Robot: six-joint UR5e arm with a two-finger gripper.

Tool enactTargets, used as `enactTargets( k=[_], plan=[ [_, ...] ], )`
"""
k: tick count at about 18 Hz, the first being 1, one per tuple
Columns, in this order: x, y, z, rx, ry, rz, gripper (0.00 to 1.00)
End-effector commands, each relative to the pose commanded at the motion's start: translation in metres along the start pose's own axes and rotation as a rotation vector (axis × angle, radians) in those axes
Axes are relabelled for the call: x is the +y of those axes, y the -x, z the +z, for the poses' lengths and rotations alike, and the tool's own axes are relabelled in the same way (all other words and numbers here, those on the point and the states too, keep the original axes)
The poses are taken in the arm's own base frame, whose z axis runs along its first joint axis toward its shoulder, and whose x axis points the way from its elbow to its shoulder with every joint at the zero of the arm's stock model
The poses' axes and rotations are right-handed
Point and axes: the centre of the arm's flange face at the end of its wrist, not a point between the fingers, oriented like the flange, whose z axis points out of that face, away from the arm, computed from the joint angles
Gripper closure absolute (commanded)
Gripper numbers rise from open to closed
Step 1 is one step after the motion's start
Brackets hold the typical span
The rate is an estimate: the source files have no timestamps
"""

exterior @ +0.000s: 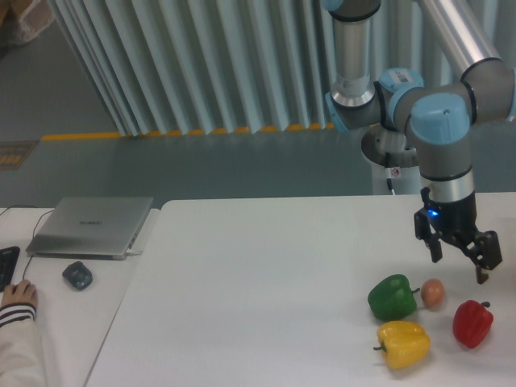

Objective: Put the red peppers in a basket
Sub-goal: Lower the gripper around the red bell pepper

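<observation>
A white table [266,274] seen from a fixed camera, with a grey and blue robot arm reaching down at the right. Its gripper [459,260] hangs in the air with its two dark fingers spread wide, holding nothing — it sits above and slightly left of the red pepper [472,322], not touching it. The red pepper stands near the table's right front edge. To its left lie a small orange-brown egg-shaped object [433,293], a green pepper [393,297] just beside that, and a yellow pepper [403,344] in front — a closed laptop [91,226] rests far left
</observation>
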Motion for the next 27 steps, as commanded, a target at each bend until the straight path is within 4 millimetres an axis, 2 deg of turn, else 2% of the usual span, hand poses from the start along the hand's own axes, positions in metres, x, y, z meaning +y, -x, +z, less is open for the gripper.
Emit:
enactTargets(
  k=[2,6,9,16,27],
  plan=[
    [0.005,0.008,0.009,0.002,0.006,-0.048,0.0],
    [0.001,0.01,0.026,0.004,0.01,-0.043,0.0],
    [-0.004,0.012,0.029,0.005,0.009,-0.033,0.0],
    [-0.016,0.012,0.068,0.046,0.036,-0.019,0.0],
    [-0.015,0.015,0.099,0.078,0.065,-0.022,0.0]
  ],
)
